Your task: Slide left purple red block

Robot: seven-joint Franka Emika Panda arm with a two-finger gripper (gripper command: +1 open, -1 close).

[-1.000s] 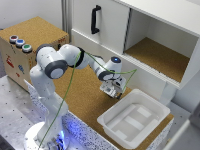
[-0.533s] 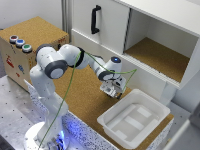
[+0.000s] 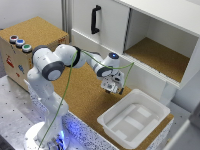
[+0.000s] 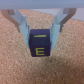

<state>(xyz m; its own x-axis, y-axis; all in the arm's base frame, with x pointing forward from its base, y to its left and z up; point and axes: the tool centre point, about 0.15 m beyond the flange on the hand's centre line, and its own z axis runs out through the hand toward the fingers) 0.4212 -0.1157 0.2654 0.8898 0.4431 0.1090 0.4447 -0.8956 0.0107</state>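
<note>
A dark purple block (image 4: 40,44) with a yellow letter E on its face is held above the cork tabletop (image 4: 15,65). In the wrist view my gripper (image 4: 40,36) straddles it, with the two fingers (image 4: 21,26) pressed against its sides. In the exterior view the gripper (image 3: 111,87) is low over the cork surface (image 3: 85,100), just to the exterior view's left of the white tray. The block is mostly hidden under the hand there. I see no red colour on the block.
A white tray (image 3: 150,102) sits close by on the exterior view's right of the gripper. A cabinet with an open compartment (image 3: 160,55) and a black handle (image 3: 94,19) stands behind. A wooden box with coloured buttons (image 3: 20,42) is at the far left.
</note>
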